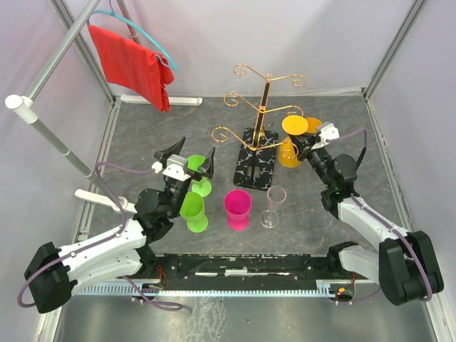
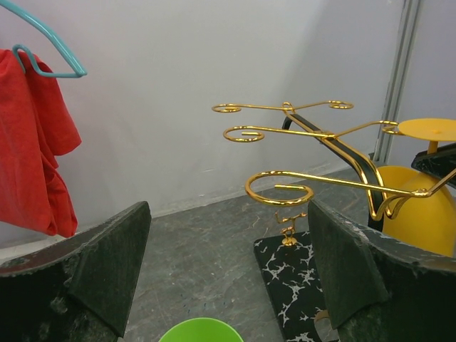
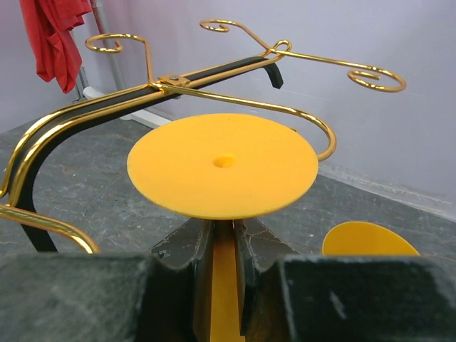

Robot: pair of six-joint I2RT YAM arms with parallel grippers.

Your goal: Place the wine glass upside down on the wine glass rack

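Observation:
The wine glass rack (image 1: 265,107) stands mid-table, gold wire arms on a black marble base (image 1: 255,158). My right gripper (image 1: 303,147) is shut on the stem of a yellow wine glass (image 1: 288,155), which is upside down at the rack's right side. In the right wrist view its round foot (image 3: 222,164) sits on top, above my right gripper (image 3: 226,235), close among the curled rack arms (image 3: 313,121). My left gripper (image 1: 189,160) hovers open and empty over a green glass (image 1: 199,174). The left wrist view shows the green rim (image 2: 201,330) below the open fingers (image 2: 349,271).
A second green glass (image 1: 192,208), a pink glass (image 1: 238,208) and a clear wine glass (image 1: 273,206) stand in front of the rack. Another yellow glass stands just right of the held glass. A red cloth on a teal hanger (image 1: 132,60) hangs at back left.

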